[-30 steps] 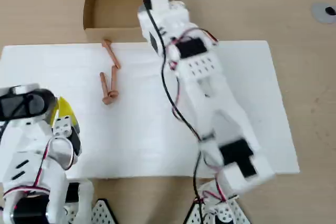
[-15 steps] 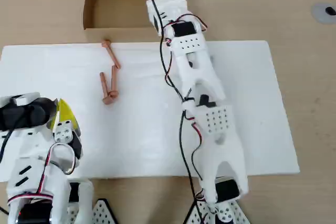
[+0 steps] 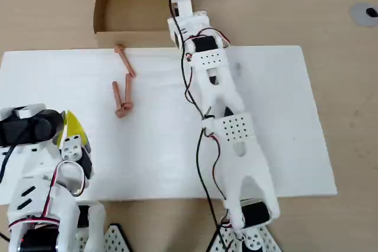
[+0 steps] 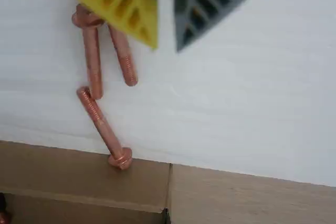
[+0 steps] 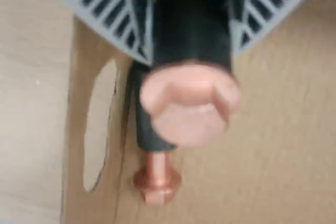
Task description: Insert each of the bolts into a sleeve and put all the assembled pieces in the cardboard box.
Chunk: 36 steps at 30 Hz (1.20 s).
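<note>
The right pincer (image 5: 191, 40) grips a black sleeve (image 5: 189, 24) with a bolt (image 5: 190, 103) inside, over the cardboard box (image 3: 101, 10). I think it should open next and drop it in. Three loose bolts (image 3: 116, 97) wait on the white mat (image 3: 277, 116). The left pincer (image 4: 165, 45) is a little open, holding nothing.

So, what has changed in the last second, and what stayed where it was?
The right arm, bent at the elbow before, has stretched out flat across the white mat toward the cardboard box. The right gripper holds a sleeved bolt over the box floor. The left arm drew back slightly. The three loose bolts did not move.
</note>
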Each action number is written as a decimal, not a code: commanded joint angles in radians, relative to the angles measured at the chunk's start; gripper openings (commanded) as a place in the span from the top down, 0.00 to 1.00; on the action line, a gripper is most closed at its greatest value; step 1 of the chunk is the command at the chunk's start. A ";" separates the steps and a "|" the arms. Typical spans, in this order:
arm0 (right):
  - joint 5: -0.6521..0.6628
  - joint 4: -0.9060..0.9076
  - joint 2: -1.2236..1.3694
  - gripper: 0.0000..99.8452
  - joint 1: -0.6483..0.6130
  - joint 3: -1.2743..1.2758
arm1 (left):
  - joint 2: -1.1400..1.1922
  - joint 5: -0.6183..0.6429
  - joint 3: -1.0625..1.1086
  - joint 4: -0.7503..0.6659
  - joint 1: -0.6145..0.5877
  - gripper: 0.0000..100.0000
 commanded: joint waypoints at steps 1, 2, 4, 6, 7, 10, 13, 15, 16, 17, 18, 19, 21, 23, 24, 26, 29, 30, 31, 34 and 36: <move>0.072 0.057 -0.027 0.97 0.005 -0.077 | 0.004 -0.005 -0.005 0.008 -0.006 0.97; 0.103 0.081 -0.027 0.94 0.002 -0.076 | 0.004 -0.006 -0.009 0.026 -0.005 0.97; 0.126 0.130 -0.027 0.87 -0.004 -0.074 | 0.004 -0.029 -0.011 0.055 -0.008 0.96; 0.127 0.170 -0.030 0.80 -0.005 -0.076 | 0.004 -0.043 -0.014 0.074 -0.012 0.93; 0.127 0.183 -0.031 0.77 -0.005 -0.076 | 0.004 -0.040 -0.021 0.077 -0.012 0.92; 0.126 0.206 -0.033 0.73 -0.007 -0.117 | 0.008 -0.038 -0.049 0.072 -0.011 0.89; 0.124 0.290 -0.031 0.73 -0.005 -0.208 | 0.067 -0.038 -0.083 0.080 -0.011 0.89; 0.124 0.368 -0.031 0.73 -0.005 -0.278 | 0.162 -0.034 -0.129 0.084 -0.025 0.89; 0.124 0.410 -0.031 0.73 -0.005 -0.323 | 0.223 -0.018 -0.167 0.087 -0.040 0.89; 0.126 0.454 -0.031 0.73 -0.005 -0.360 | 0.298 0.005 -0.216 0.087 -0.046 0.89; 0.127 0.489 -0.036 0.73 -0.002 -0.369 | 0.381 0.023 -0.269 0.086 -0.055 0.89; 0.129 0.523 -0.050 0.73 0.001 -0.361 | 0.467 0.034 -0.330 0.086 -0.058 0.89; 0.129 0.624 -0.110 0.73 0.005 -0.360 | 0.651 0.038 -0.454 0.091 -0.058 0.89; 0.129 0.732 -0.170 0.73 0.013 -0.358 | 0.826 0.038 -0.588 0.120 -0.054 0.89; 0.129 0.781 -0.200 0.73 0.016 -0.358 | 0.909 0.038 -0.658 0.149 -0.052 0.89; 0.129 0.872 -0.254 0.73 0.018 -0.360 | 1.063 0.040 -0.783 0.198 -0.052 0.89; 0.129 1.023 -0.340 0.73 0.027 -0.360 | 1.271 0.038 -0.933 0.256 -0.052 0.89; 0.129 1.063 -0.366 0.73 0.035 -0.360 | 1.334 0.038 -0.974 0.273 -0.051 0.89; 0.129 1.069 -0.389 0.73 0.045 -0.354 | 1.391 0.038 -1.010 0.290 -0.044 0.89; 0.129 1.066 -0.455 0.73 0.120 -0.358 | 1.543 0.034 -1.094 0.318 0.008 0.89; 0.129 1.066 -0.493 0.73 0.166 -0.349 | 1.626 0.034 -1.140 0.313 0.057 0.89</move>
